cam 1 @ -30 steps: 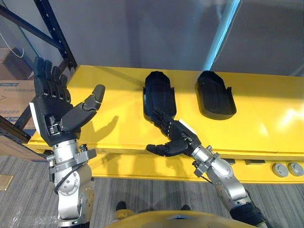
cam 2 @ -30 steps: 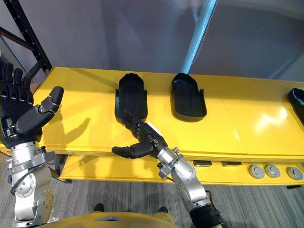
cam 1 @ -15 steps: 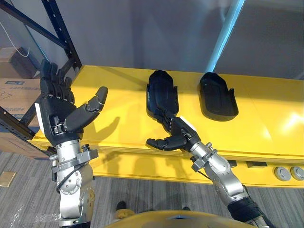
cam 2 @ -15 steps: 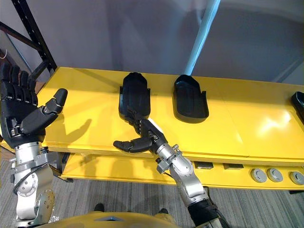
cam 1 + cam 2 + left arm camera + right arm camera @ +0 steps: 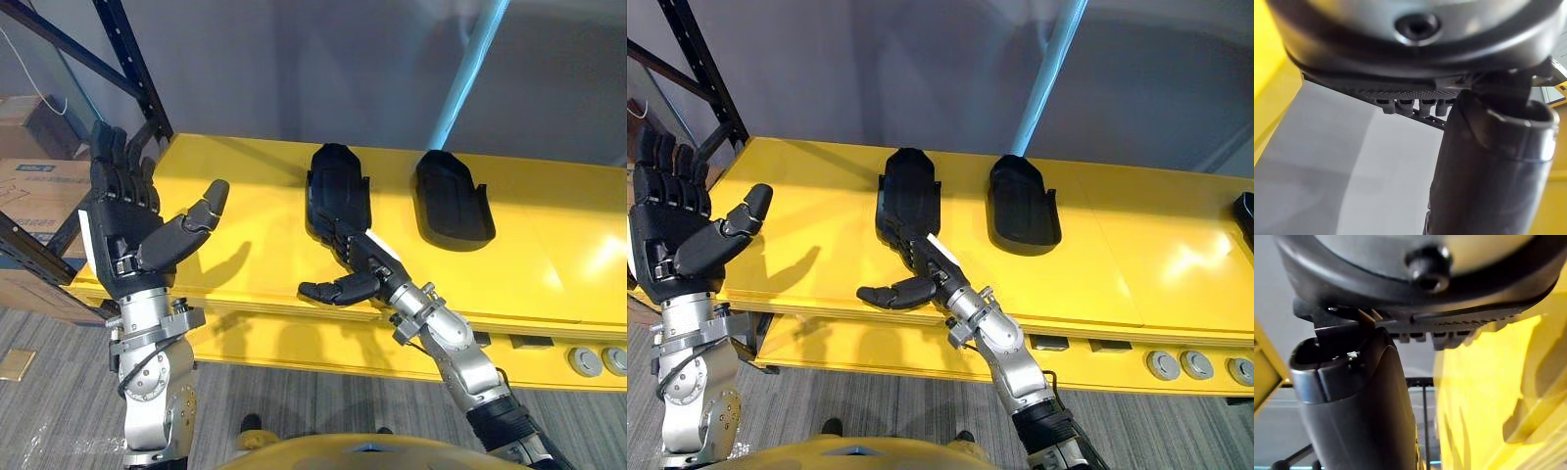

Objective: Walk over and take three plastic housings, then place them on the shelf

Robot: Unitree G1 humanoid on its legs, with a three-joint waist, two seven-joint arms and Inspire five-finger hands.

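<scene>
1. Left housing [image 5: 338, 191] lies flat on the yellow shelf top [image 5: 250, 191], long axis 12–6.
2. Right housing [image 5: 453, 196] sits at its 3 o'clock, near but apart, same orientation.
3. Right hand [image 5: 372, 277] is at the left housing's 6 o'clock. Fingers straight, thumb out toward 9, nothing gripped. Fingertips overlap the housing's near end; can't tell if they touch.
4. Left hand [image 5: 118, 230] is at 9 o'clock, well apart, raised over the shelf's left end. Palm open, fingers straight, empty.
5. Light-blue post [image 5: 470, 59] rises at the right housing's 12.
6. Dark rack upright [image 5: 127, 69] is at 10 o'clock, behind the left hand; cardboard boxes [image 5: 34, 191] lie beyond it at 9.
7. Grey discs [image 5: 585, 360] are on the lower shelf at 4 o'clock.
8. Dark piece [image 5: 1246, 211] at far 3 o'clock is cut off by the frame edge.
</scene>
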